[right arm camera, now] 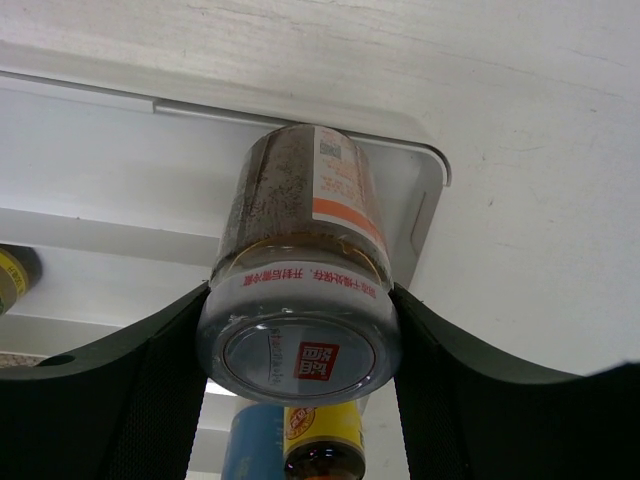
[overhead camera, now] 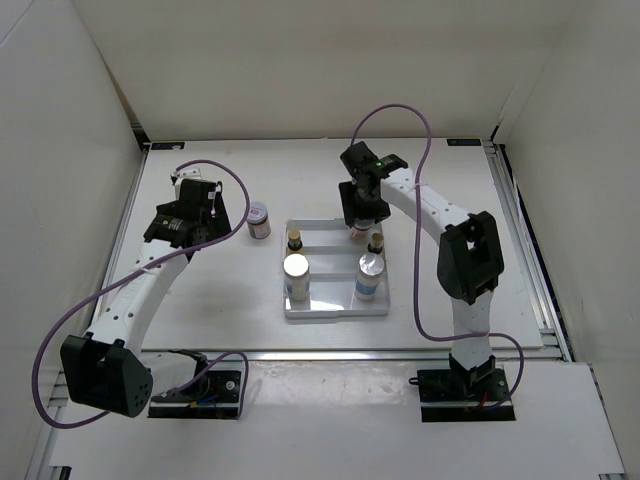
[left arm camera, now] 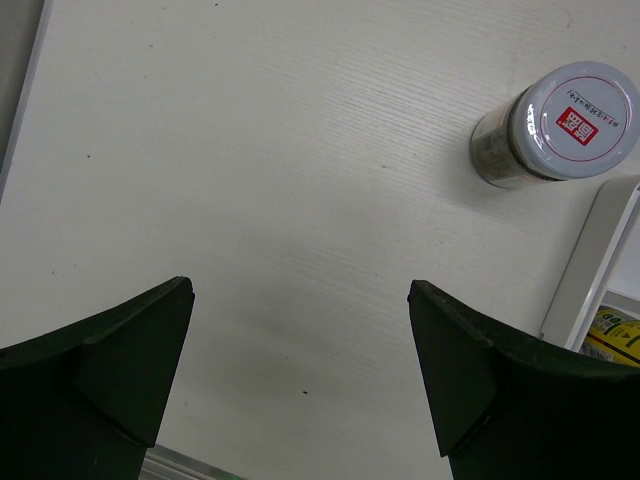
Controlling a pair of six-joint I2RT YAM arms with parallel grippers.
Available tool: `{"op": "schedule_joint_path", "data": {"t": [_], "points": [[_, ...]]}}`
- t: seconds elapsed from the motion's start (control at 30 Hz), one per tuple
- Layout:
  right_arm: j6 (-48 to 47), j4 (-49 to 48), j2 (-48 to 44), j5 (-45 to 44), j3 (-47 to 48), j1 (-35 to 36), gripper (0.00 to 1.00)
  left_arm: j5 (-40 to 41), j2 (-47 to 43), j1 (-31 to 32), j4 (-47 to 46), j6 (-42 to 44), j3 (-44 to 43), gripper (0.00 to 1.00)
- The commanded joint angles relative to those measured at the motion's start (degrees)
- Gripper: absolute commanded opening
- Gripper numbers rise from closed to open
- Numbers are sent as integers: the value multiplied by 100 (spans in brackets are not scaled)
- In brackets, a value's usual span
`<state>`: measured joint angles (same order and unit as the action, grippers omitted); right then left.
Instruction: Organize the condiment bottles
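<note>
The right claw (right arm camera: 298, 335) clamps a squat jar (right arm camera: 300, 230) by its lid over the tray's (right arm camera: 120, 170) far-right corner. The left claw (left arm camera: 300, 340) gapes wide and empty, with a second jar (left arm camera: 560, 125) standing apart on the bench (left arm camera: 250, 150).

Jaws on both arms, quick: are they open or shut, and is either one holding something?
Left gripper: jaws open, holding nothing.
Right gripper: jaws shut on a white-lidded jar.

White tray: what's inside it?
Two silver-capped white bottles, two yellow bottles, and a jar held by the right gripper. The gripper hides whether the jar touches down.
</note>
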<state>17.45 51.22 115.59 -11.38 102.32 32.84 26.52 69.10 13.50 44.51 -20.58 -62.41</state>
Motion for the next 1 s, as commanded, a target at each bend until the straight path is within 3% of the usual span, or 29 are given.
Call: {"op": "schedule_joint_path", "data": {"t": [0.0, 0.4, 0.53, 0.57, 0.67, 0.8, 0.97], "points": [[117, 90, -18, 57, 16, 38, 1, -24, -160, -23, -101, 28, -210, 100], [65, 151, -89, -259, 15, 91, 5, -24, -213, -23, -101, 28, -210, 100], [13, 213, 156, -313, 148, 91, 33, -24, -213, -23, -101, 28, -210, 100], [-40, 265, 226, -313, 200, 91, 49, -24, -213, -23, -101, 28, -210, 100], [-102, 266, 280, -487, 252, 91, 81, -103, -213, -23, -101, 28, -210, 100], [-163, 318, 18, -935, 253, 91, 100, -498, -20, -23, -153, 28, -210, 100], [-225, 195, -510, -1103, 315, 91, 100, -797, 288, -23, -153, -95, -682, 100]]}}
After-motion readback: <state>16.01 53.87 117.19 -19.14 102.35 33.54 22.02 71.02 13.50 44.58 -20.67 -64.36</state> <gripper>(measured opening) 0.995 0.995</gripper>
